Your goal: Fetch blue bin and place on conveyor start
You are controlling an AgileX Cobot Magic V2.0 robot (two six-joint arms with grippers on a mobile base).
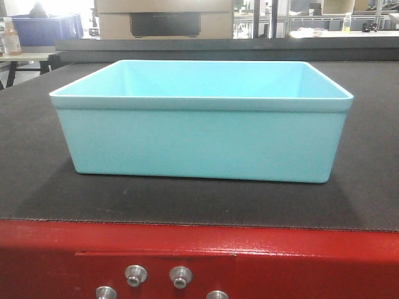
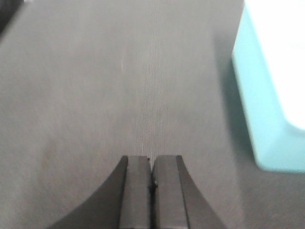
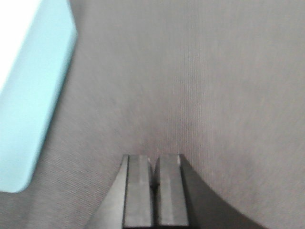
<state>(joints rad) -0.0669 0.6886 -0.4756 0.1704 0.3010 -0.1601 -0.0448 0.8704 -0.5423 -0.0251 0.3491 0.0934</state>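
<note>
Blue bin (image 1: pixel 201 128) sits on conveyor belt (image 1: pixel 37 162), btwn my arms: left gripper (image 2: pixel 152 179) and right gripper (image 3: pixel 155 179) both clenched empty, bin inboard of each.

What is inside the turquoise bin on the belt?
From the front view, the turquoise bin shows only bare inner walls, with nothing rising above its rim. Its floor is hidden behind the near wall, so anything flat there cannot be seen. It rests on the dark grey conveyor belt.
</note>
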